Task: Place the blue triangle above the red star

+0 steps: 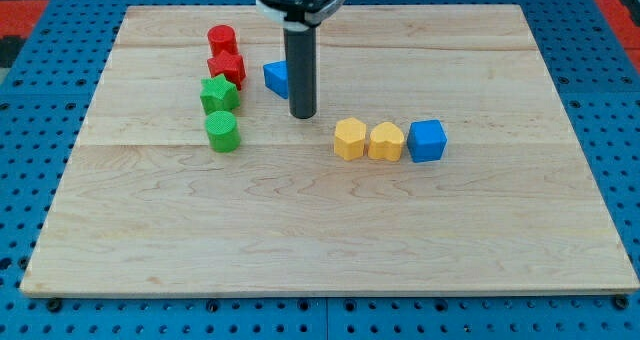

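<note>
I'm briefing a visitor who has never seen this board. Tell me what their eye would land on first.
First, the dark rod coming down from the view's top, my tip resting just right of the blue triangle. Next, the column at upper left: red cylinder, red star, green star, green cylinder. Then the row at centre-right: two yellow blocks and a blue cube.

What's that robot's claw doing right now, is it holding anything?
No claw: my tip holds nothing, resting just right of the blue triangle.

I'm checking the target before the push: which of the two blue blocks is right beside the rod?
The blue triangle, partly hidden behind my tip on the view's left. The blue cube sits apart, next to the yellow blocks.
</note>
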`<move>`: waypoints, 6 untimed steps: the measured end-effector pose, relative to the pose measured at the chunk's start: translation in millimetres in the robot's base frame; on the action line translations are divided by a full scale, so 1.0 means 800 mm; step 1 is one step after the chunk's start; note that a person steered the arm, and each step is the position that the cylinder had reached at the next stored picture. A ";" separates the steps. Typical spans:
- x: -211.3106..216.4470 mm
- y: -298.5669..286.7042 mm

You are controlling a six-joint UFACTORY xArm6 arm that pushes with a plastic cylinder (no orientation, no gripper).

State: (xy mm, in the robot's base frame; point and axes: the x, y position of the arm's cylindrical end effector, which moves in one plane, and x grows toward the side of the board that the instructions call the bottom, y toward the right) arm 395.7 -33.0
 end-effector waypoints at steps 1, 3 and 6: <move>-0.068 -0.012; -0.145 0.017; -0.133 -0.061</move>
